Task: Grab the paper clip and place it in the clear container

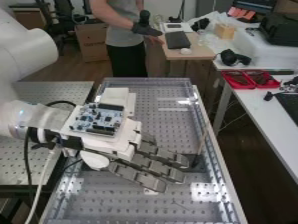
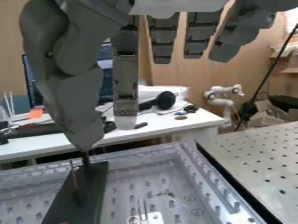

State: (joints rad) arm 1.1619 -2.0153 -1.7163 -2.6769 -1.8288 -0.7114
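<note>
The hand (image 1: 148, 162) reaches over the large clear-walled tray (image 1: 216, 167) with its fingers nearly straight, pointing to the high view's lower right. In the wrist view the hand (image 2: 126, 75) has its long fingers extended and its thumb hanging down over a dark flat piece (image 2: 76, 197) in the tray (image 2: 206, 172). A thin upright strip stands by that piece. Near it, on the tray floor, lies a small pale plate with two thin metal prongs (image 2: 144, 217). I cannot tell which of these is the paper clip. Nothing is visibly gripped.
A perforated metal table (image 1: 33, 165) adjoins the tray on the arm's side. Across from it runs a white table (image 1: 266, 107) with red bins (image 1: 249, 80) and a dark headset (image 1: 233, 57). Cables hang beside the arm's wrist.
</note>
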